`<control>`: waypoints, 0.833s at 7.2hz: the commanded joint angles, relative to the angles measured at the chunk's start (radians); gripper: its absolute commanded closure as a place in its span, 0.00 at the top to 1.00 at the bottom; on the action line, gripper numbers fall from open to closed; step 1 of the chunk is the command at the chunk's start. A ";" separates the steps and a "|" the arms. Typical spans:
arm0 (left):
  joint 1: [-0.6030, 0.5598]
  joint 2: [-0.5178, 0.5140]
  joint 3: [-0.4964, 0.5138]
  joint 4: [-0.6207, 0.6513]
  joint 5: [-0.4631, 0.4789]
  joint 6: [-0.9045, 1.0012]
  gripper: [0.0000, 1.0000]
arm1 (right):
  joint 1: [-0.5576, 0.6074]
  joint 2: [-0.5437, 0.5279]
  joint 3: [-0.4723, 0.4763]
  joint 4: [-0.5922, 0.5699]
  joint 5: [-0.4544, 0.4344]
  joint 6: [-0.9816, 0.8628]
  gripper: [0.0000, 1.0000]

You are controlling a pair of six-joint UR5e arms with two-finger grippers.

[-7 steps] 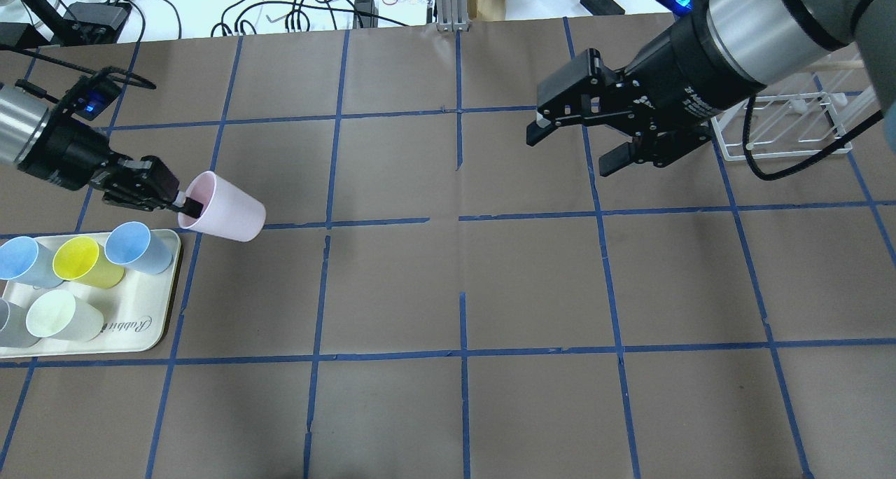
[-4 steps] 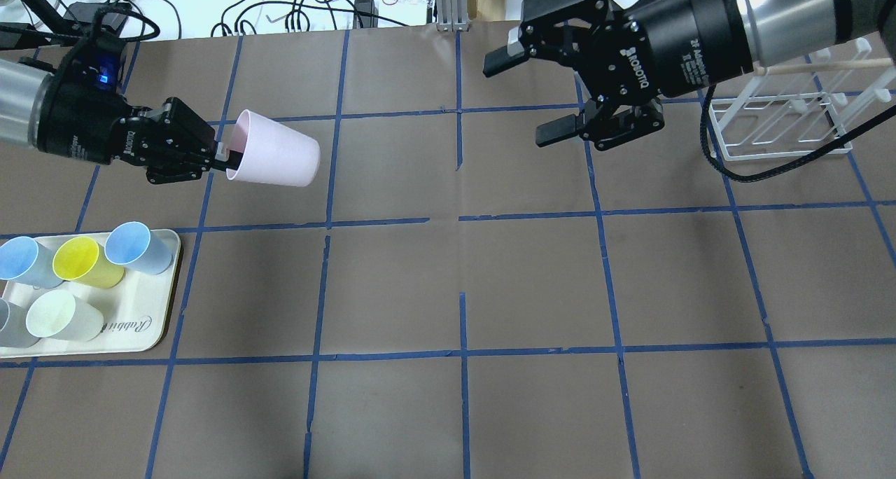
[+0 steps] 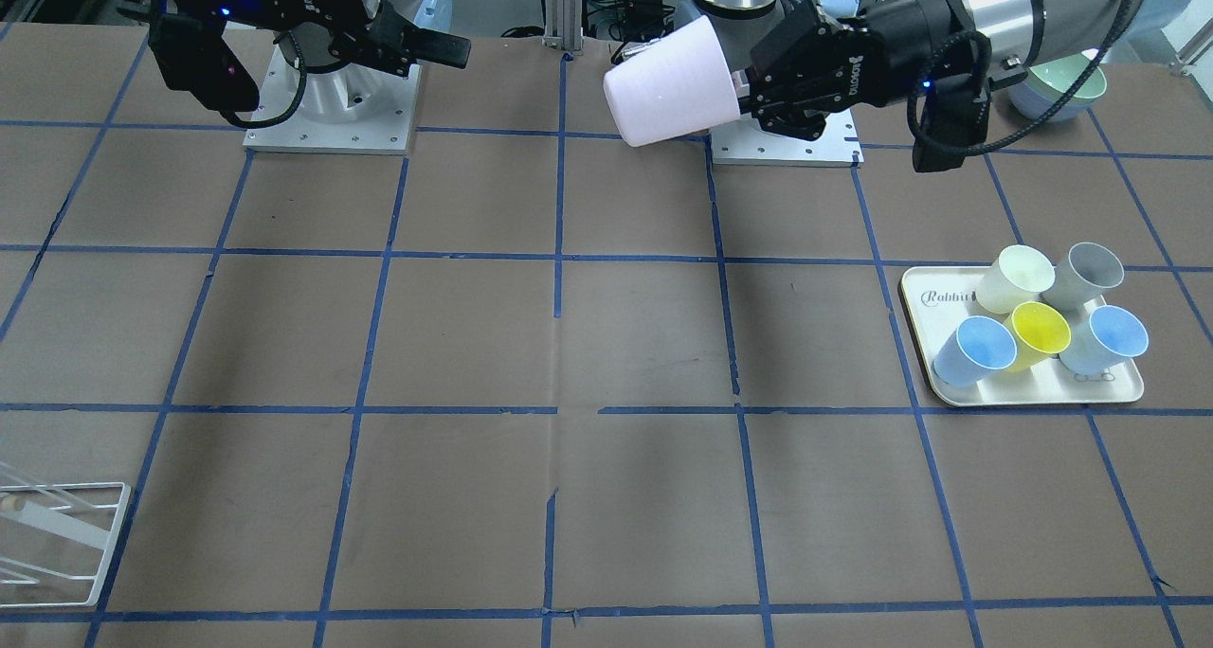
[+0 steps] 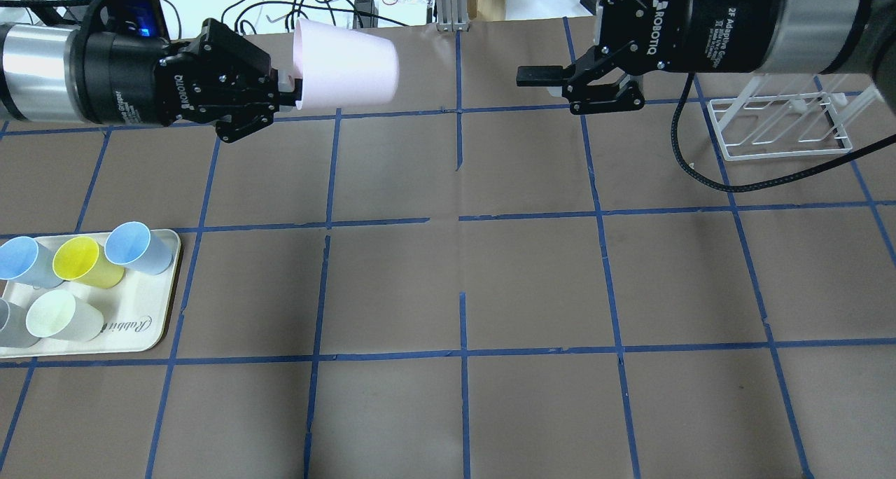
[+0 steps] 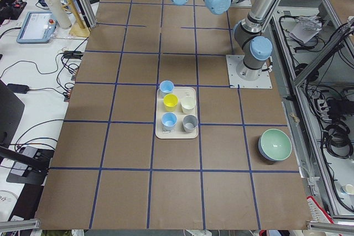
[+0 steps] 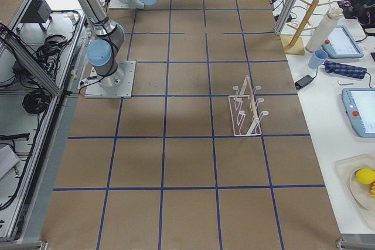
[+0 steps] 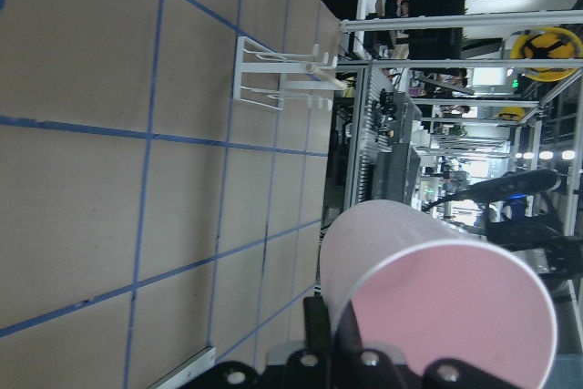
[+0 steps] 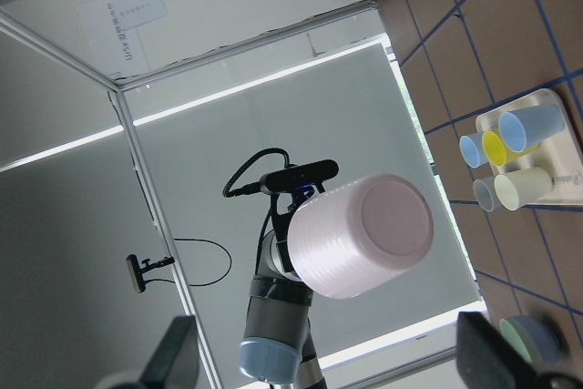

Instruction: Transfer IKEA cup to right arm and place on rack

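Note:
The pink IKEA cup [image 4: 346,66] lies on its side in the air, base toward the table's middle. My left gripper [image 4: 290,90] is shut on its rim, one finger inside the mouth. The cup also shows in the front view [image 3: 668,84], the left wrist view [image 7: 437,289] and the right wrist view [image 8: 360,236]. My right gripper [image 4: 546,73] is open and empty, facing the cup's base with a gap between them; its jaws stand wide apart in the right wrist view [image 8: 332,362]. The white wire rack [image 4: 780,125] stands at the far right, behind the right gripper.
A cream tray [image 4: 150,328] at the near left holds two light blue cups, a yellow cup [image 4: 84,262] and other pale cups. A green bowl [image 3: 1057,89] sits by the left arm's base. Cables lie beyond the far edge.
My left gripper has lifted the pink cup high and carried it toward the far middle, turning it level. My right gripper has risen, moved left and turned to face the cup, staying open.

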 commanded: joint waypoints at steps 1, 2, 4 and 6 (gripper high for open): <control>-0.080 0.007 0.001 0.003 -0.154 -0.065 0.00 | -0.001 0.039 0.025 -0.012 0.083 -0.051 1.00; -0.095 0.013 0.001 0.003 -0.173 -0.077 0.00 | -0.001 0.046 0.025 -0.022 0.085 -0.116 1.00; -0.111 0.011 -0.001 0.006 -0.174 -0.079 0.00 | -0.001 0.045 0.025 -0.017 0.095 -0.187 1.00; -0.161 0.005 -0.001 0.028 -0.174 -0.079 0.00 | 0.010 0.036 0.026 -0.003 0.178 -0.174 1.00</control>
